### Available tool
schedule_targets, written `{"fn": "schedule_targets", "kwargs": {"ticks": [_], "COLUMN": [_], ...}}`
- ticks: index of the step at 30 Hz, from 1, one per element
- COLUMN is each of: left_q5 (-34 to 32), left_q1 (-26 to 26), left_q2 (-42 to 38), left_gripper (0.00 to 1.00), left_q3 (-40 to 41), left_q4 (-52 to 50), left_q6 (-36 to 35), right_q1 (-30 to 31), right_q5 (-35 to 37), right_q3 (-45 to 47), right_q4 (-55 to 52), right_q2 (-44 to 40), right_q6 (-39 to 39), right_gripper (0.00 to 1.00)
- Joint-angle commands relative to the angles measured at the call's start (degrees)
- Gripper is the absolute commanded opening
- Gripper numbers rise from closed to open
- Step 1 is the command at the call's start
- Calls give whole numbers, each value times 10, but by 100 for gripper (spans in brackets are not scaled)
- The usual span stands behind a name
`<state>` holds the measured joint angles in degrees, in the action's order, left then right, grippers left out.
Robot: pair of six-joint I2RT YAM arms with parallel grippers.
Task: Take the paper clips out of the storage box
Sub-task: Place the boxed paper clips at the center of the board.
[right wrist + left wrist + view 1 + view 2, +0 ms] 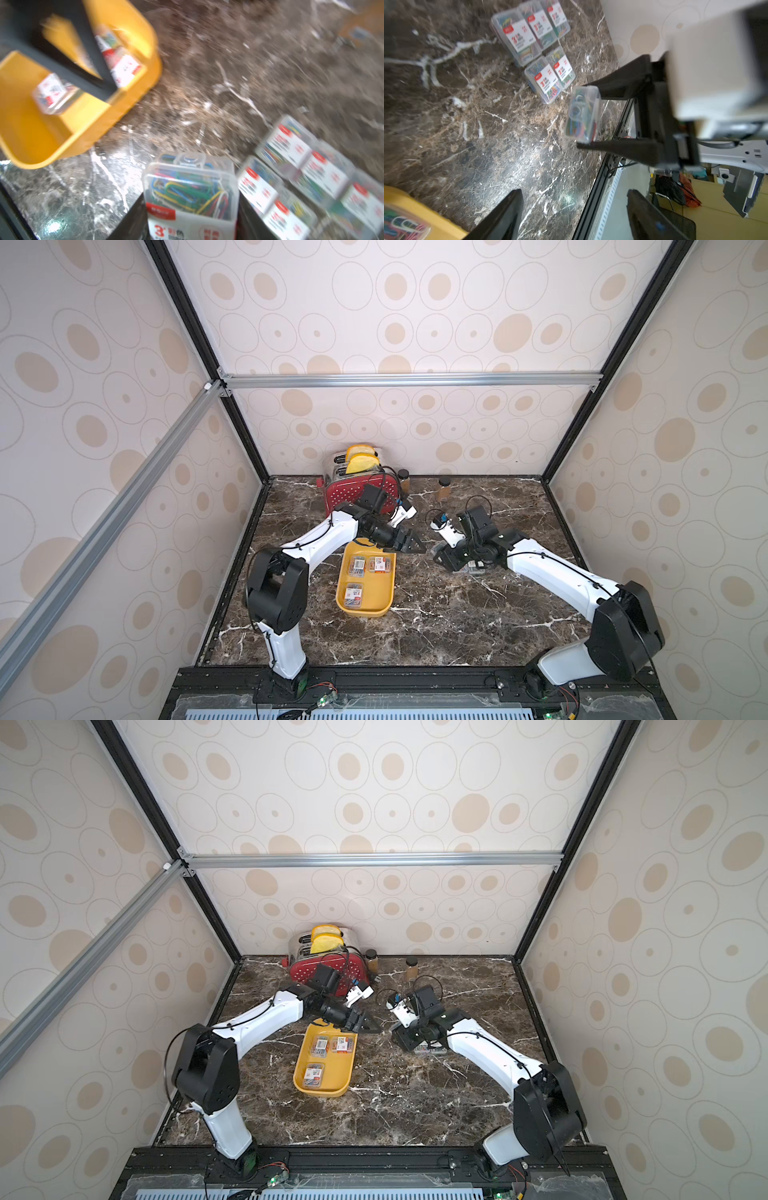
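The mustard-yellow storage box [374, 601] lies on the marble table, left of centre in both top views. Three clear cases of paper clips [357, 565] lie inside it. My left gripper [574, 193] is open and empty, hovering by the box's far right corner [411, 545]. My right gripper [191, 207] is shut on one case of paper clips [191, 187], held just above the table. The left wrist view shows that held case [582, 115] between the right gripper's black fingers [623, 145]. Several more cases [529, 35] sit grouped on the table beside it [301, 176], mostly hidden under the right arm in the top views.
A red white-dotted toaster [357, 491] holding yellow bread slices stands at the back wall. Two brown jars [403, 480] [444, 488] stand to its right. Patterned walls enclose three sides, and a black rail [415, 676] runs along the front edge.
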<state>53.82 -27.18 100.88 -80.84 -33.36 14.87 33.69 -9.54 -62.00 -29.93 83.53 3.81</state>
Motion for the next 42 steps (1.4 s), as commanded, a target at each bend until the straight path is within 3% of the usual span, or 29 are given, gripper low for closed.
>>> {"fn": "schedule_targets", "kwargs": {"ticks": [1,9,16,42], "left_q5": [-33,-52,-44,-29], "left_q1": [17,24,24,24], "left_q2": [-42,-88,-105,-73], "left_gripper": [82,83,82,82], "left_q3": [2,36,61,39], "left_q4": [53,79,82,87], "left_q6": [46,78,82,85], "right_q1": [-46,-172,-224,-253], "right_q5": [26,60,91,40], "right_q3": [-11,-3,-2,-6], "right_q4": [-77,-134,-117,-54], "right_q2": [-27,0,67,158], "right_q6": [44,67,69,83], "right_gripper": [24,25,28,38]}}
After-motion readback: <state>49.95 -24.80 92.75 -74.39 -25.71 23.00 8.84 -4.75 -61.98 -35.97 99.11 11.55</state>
